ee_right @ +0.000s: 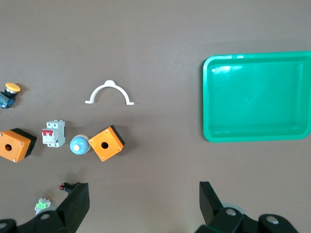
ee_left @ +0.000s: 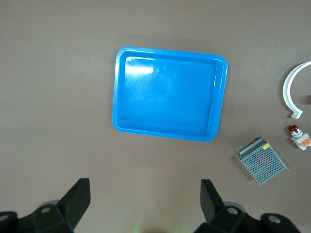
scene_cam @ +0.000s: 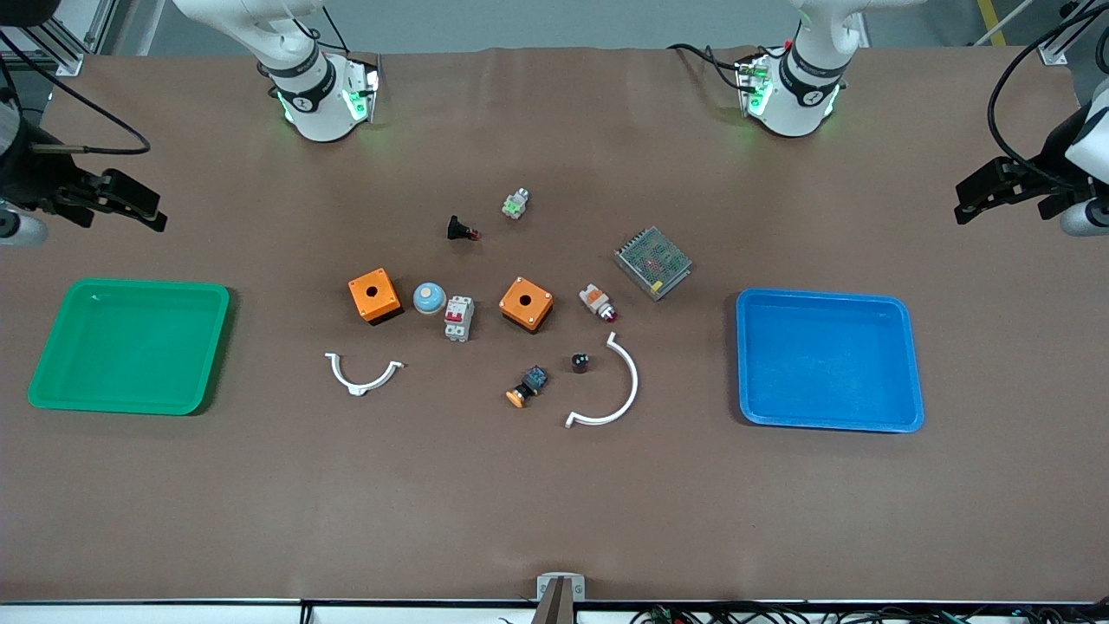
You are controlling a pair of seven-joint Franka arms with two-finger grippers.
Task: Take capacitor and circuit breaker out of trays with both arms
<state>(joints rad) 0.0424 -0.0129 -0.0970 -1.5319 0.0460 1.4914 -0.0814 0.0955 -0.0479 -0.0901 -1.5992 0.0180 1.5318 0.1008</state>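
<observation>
You see a brown surface (scene_cam: 554, 503) with both trays empty and the parts between them.
Front view: capacitor (scene_cam: 580, 362) and circuit breaker (scene_cam: 459, 318) lie on the surface between green tray (scene_cam: 52, 364) and blue tray (scene_cam: 914, 364). Left wrist view: left end effector (ee_left: 145, 204) spread, holding nothing, above the blue tray. Right wrist view: right end effector (ee_right: 144, 206) spread, holding nothing, near the green tray.

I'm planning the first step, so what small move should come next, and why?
Probably none: the capacitor and circuit breaker already lie on the table, both trays hold nothing, and the left gripper and right gripper wait open at the table's ends.
</observation>
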